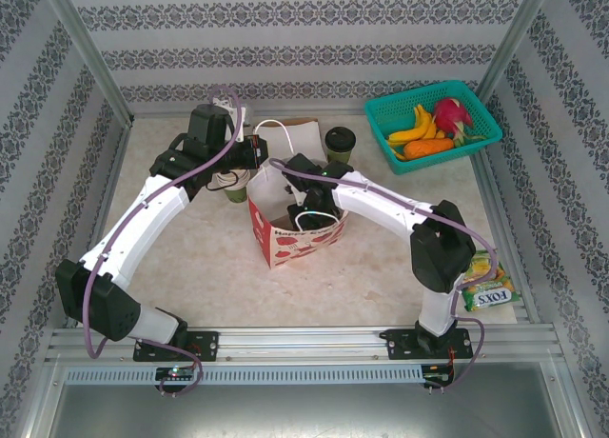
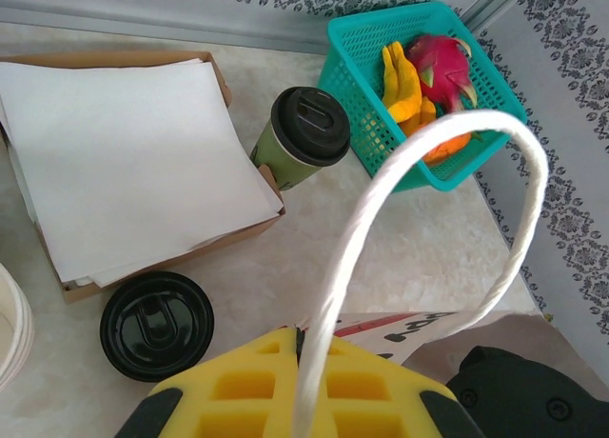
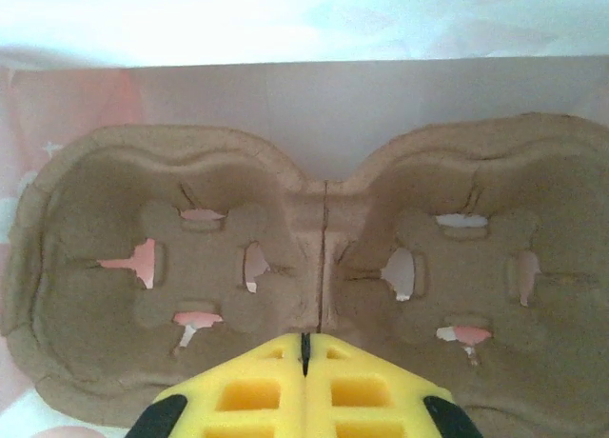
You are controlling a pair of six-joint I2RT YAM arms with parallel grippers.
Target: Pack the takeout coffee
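Nearest the arm bases, a yellow-and-green FOX'S sweets packet lies at the right edge of the pale marbled surface. In the middle of the surface stands the open red-flowered paper bag, and the right arm reaches down into it. In the right wrist view the right gripper has its yellow fingers pressed together with nothing between them, just above the brown cardboard two-hole cup carrier lying flat on the bag's floor; whether it touches the carrier cannot be told. At the bag's far left rim the left gripper is clamped on the bag's white rope handle, which arches up from between its yellow fingers. Just left of the bag is a stack of lidless green cups. Near it a loose black plastic lid lies flat beside a shallow brown cardboard box filled with white paper sheets. The takeout coffee, a small green paper cup with a round black lid, stands upright on the surface beyond the bag and outside it, touching the box's right corner. It sits between the box and a teal plastic basket at the far right, which holds yellow bananas and a pink dragon fruit.
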